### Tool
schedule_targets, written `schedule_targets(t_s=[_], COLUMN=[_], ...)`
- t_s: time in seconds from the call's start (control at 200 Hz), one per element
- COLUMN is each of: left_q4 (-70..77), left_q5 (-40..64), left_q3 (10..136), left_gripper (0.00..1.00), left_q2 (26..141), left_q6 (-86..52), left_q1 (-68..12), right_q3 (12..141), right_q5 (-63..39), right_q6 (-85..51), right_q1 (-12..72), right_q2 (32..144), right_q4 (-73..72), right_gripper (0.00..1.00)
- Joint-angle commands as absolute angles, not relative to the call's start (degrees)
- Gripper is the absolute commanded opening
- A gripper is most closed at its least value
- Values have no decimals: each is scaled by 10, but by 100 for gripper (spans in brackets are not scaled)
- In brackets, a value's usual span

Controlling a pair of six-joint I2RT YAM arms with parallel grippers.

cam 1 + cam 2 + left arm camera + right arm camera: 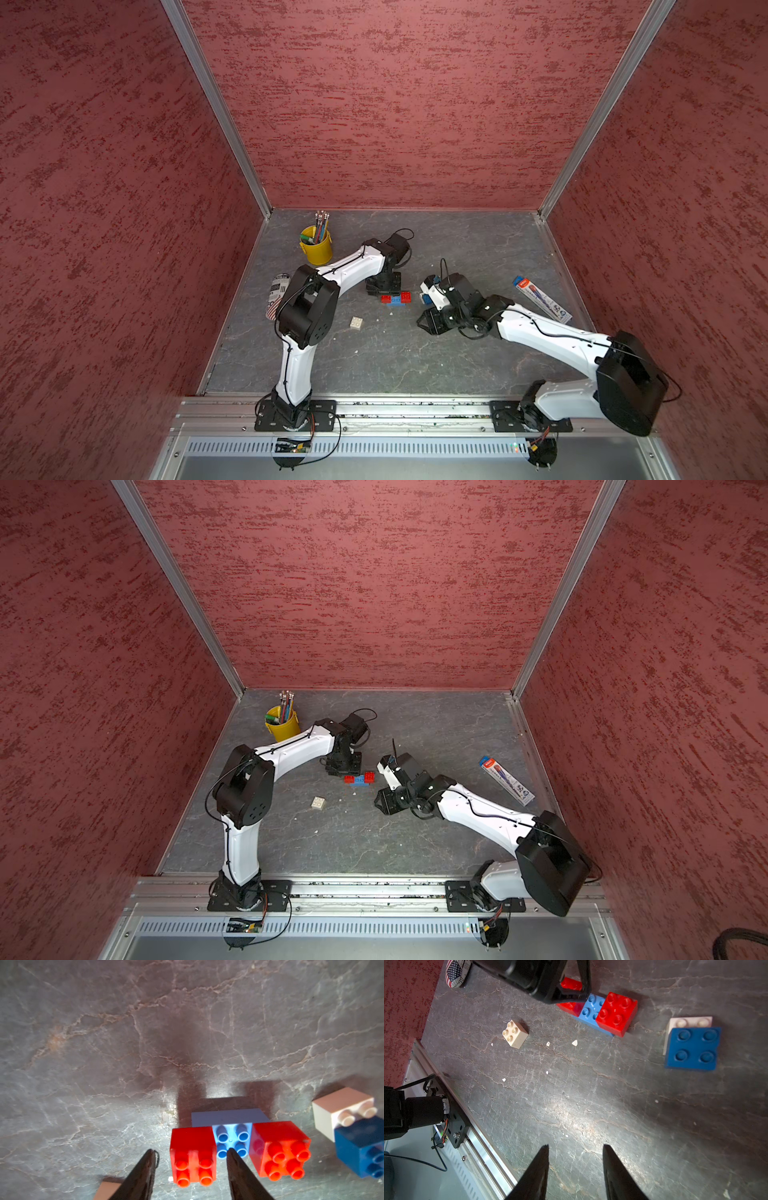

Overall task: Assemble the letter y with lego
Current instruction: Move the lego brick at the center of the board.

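1. Grey marbled table (457,365) stands inside red textured walls.
2. The left gripper (190,1153) hangs low over the middle of the table with its jaws parted. One finger stands on each side of the left red brick (193,1142), and a gap shows beside the outer finger, so nothing is clamped.
3. That brick and a second red brick (278,1136) sit on the two ends of a long blue brick (228,1118), with bare blue studs between them.
4. The right gripper (576,1147) hovers nearer and to the right of this group, its jaws narrowly apart with only table between them.
5. Just right of the group, a dark blue brick (693,1047) lies partly over a white brick (689,1021).
6. A loose white brick (356,323) lies alone, nearer and to the left of the group.
7. A yellow cup (316,247) of pencils stands far left, a flag-printed pouch (277,295) lies at the left edge, and a pen box (542,299) lies at the right.
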State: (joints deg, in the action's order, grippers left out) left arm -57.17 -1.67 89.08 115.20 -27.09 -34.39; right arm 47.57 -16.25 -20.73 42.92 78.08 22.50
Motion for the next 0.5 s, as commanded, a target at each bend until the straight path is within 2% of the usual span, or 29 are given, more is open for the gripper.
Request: schedule_targets(t_s=[0.0,0.17,0.496], left_q4=[-584,-560,-493], left_q5=[-26,-34,-5], left_q3=[891,816,610], left_gripper=[58,59,70], left_q2=[1114,1037,887], left_q6=[-270,-294,-352], left_q1=[-343,-340,-298], right_q3=[502,518,552], right_q5=[-152,-154,-162], right_q6=[-197,-186,-167], right_q1=[425,425,425], right_q2=[792,810,848], right_q4=[216,215,217], right_gripper=[45,46,49])
